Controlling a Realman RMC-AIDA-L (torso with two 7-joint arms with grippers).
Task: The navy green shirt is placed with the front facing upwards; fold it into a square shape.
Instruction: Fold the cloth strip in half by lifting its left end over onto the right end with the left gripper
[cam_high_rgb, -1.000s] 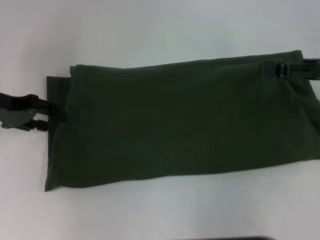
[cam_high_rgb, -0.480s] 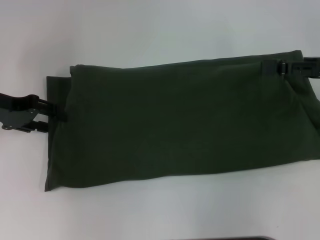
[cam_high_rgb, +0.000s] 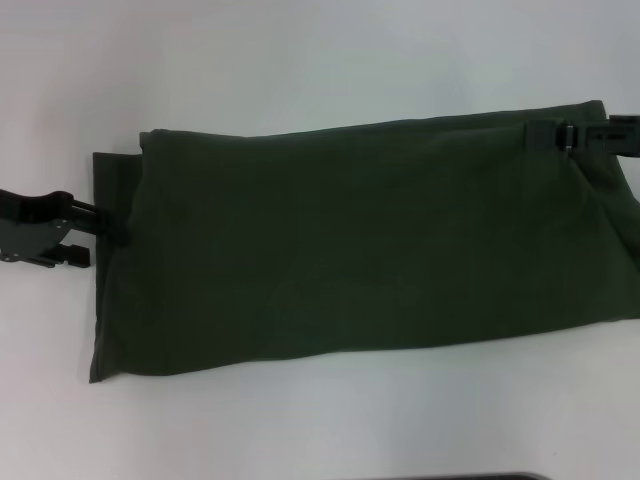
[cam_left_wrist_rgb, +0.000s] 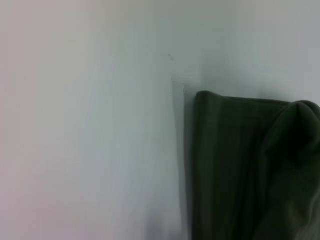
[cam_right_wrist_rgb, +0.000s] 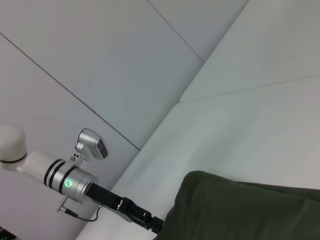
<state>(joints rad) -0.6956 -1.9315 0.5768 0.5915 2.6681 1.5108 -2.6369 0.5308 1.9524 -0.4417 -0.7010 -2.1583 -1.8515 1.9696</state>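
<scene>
The navy green shirt lies folded into a long flat band across the white table; only plain cloth faces up. My left gripper is at the band's left end, fingers spread, the upper finger touching the cloth edge and nothing held. My right gripper is raised over the far right corner of the shirt. The left wrist view shows a folded shirt corner on the table. In the right wrist view the shirt's edge sits near, with the left gripper at its far end.
A narrower lower layer of cloth sticks out past the top layer at the left end. A dark edge runs along the table's near side. The left arm's white wrist with a green light stands before a pale wall.
The left gripper has barely moved and is still at the shirt's left end. The right gripper has not moved. The shirt has not moved.
</scene>
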